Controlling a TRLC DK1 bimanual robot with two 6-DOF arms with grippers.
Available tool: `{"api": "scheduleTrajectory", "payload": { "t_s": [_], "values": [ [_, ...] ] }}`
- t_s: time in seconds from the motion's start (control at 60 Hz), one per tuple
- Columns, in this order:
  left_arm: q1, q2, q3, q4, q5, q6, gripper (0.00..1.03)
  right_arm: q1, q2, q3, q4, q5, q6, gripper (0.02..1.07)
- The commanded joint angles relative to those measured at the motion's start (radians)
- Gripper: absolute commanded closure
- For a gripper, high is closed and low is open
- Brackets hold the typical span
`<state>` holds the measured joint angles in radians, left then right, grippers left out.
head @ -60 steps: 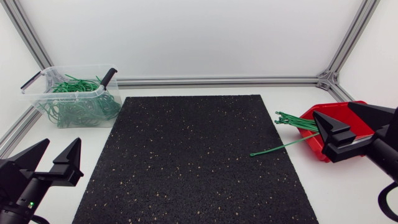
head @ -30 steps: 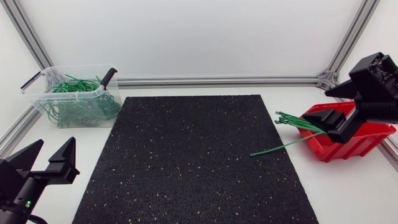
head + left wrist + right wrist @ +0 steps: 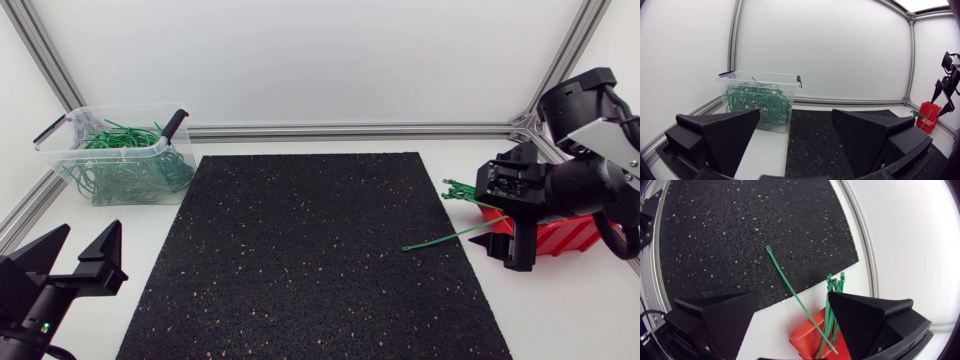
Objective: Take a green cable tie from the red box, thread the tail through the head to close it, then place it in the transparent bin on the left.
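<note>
Head view, right gripper (image 3: 505, 250): fingers apart, clamped on nothing, pointing down at the mat-side end of the red box (image 3: 562, 236).
Head view, loose cable tie (image 3: 445, 237): just beside the right gripper, stretching away from it onto the black mat (image 3: 300, 260); its near end passes behind the fingers.
Head view, tie bundle (image 3: 465, 193): pokes out over the box's edge, just beyond the right gripper toward the back wall.
Head view, hidden: the right gripper and its arm cover most of the red box; whether a fingertip touches the loose cable tie cannot be told.
Head view, left gripper (image 3: 92, 240): fingers wide apart and empty, well apart from the red box; the transparent bin (image 3: 60, 132) stands ahead of it, holding green loops (image 3: 125, 165).
Left wrist view, left gripper: both fingers spread, nothing between them; the transparent bin stands ahead, toward one finger's side.
Left wrist view, hard to make out: the red box is small and far off ahead, its contents unclear.
Right wrist view, right gripper: fingers apart; the loose cable tie runs from its head on the black mat, ahead, back into the gap between them, touching neither.
Right wrist view, red box: under the gap, cut off by the view's edge and one finger; the tie bundle rises from it beside that finger.
</note>
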<state>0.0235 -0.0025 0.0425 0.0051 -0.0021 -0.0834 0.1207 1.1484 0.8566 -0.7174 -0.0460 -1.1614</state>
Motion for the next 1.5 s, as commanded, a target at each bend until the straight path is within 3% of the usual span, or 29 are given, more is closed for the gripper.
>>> {"api": "scheduleTrajectory", "payload": {
  "t_s": [0.0, 0.167, 0.567, 0.683, 0.8, 1.033, 1.15, 1.4, 1.483],
  "values": [
    [0.000, -0.008, -0.041, -0.019, 0.001, -0.019, 0.03, 0.010, 0.089, -0.007, 0.006, 0.014, -0.096, 0.07],
    [-0.002, -0.007, -0.039, -0.020, 0.001, -0.019, 0.03, 0.010, 0.251, 0.075, -0.047, 0.012, -0.152, 0.08],
    [-0.013, -0.007, -0.039, -0.024, 0.001, -0.019, 0.03, -0.009, 0.519, 0.228, -0.080, 0.014, -0.218, 0.21],
    [-0.014, -0.005, -0.039, -0.024, 0.001, -0.019, 0.03, -0.013, 0.550, 0.246, -0.079, 0.017, -0.228, 0.21],
    [-0.014, -0.005, -0.039, -0.025, 0.001, -0.019, 0.03, -0.018, 0.580, 0.262, -0.077, 0.028, -0.238, 0.34],
    [-0.017, -0.002, -0.039, -0.025, 0.001, -0.019, 0.03, -0.027, 0.620, 0.274, -0.063, 0.055, -0.245, 0.35],
    [-0.019, -0.001, -0.039, -0.025, 0.001, -0.019, 0.03, -0.027, 0.639, 0.282, -0.057, 0.057, -0.247, 0.49],
    [-0.019, 0.002, -0.039, -0.027, 0.001, -0.019, 0.03, -0.026, 0.682, 0.288, -0.020, 0.090, -0.245, 0.50],
    [-0.019, 0.002, -0.039, -0.027, 0.001, -0.019, 0.03, -0.024, 0.683, 0.288, -0.008, 0.094, -0.245, 0.69]
  ]
}}
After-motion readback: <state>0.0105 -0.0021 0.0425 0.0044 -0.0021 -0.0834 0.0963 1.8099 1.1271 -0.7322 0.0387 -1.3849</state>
